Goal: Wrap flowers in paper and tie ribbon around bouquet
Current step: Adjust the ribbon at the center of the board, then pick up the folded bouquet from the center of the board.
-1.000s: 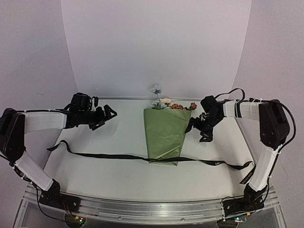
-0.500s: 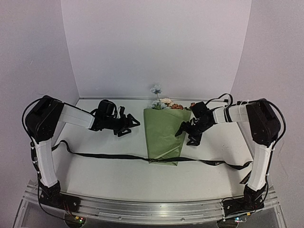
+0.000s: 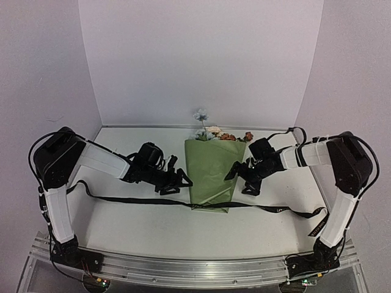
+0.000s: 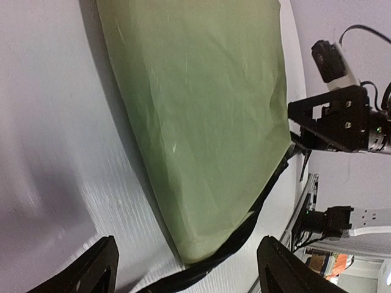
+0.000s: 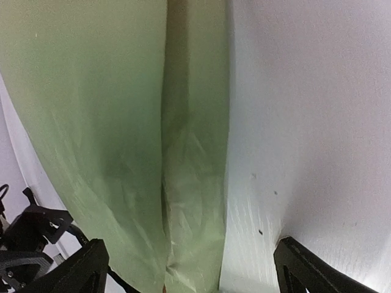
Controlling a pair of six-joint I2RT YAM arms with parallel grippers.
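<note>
My left gripper and right gripper, jaws spread wide, flank the bouquet at frame centre; the ribbon crosses its narrow end.

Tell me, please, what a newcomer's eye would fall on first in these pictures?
The bouquet, an olive-green paper cone at the middle of the table, stands out first, with pale flowers poking from its far, wide end. A long black ribbon crosses the table at the cone's narrow near end. The left gripper and right gripper, both open, closely flank the cone.
</note>
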